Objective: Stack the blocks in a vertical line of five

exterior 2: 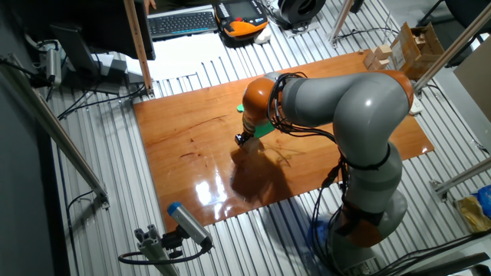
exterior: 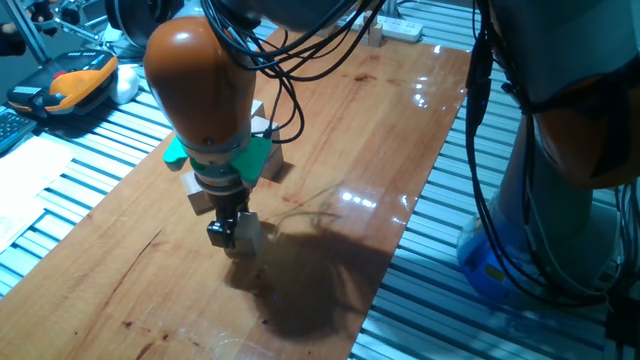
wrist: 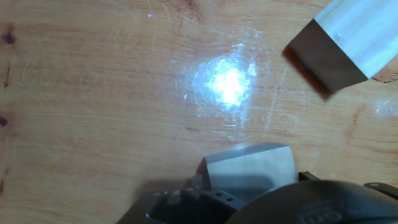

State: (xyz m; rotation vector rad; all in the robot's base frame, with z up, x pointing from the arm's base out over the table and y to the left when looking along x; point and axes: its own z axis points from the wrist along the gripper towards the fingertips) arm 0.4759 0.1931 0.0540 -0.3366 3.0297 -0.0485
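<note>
A small cube of pale bare wood, the held block, sits between the fingers of the pincer, which is closed on it low over the glossy wooden tabletop; whether the cube touches the surface cannot be told. In the hand view this block shows a smooth, light face with faint grain and crisp edges, half hidden by the dark body of the hand. Behind the arm's orange wrist, beside a green patch, other pale blocks peek out, mostly covered; their count cannot be read. Further right in the hand view, a second block lies on the tabletop near the upper right corner, well apart from the held one, with a bright, finely striped top and a shaded side face.
</note>
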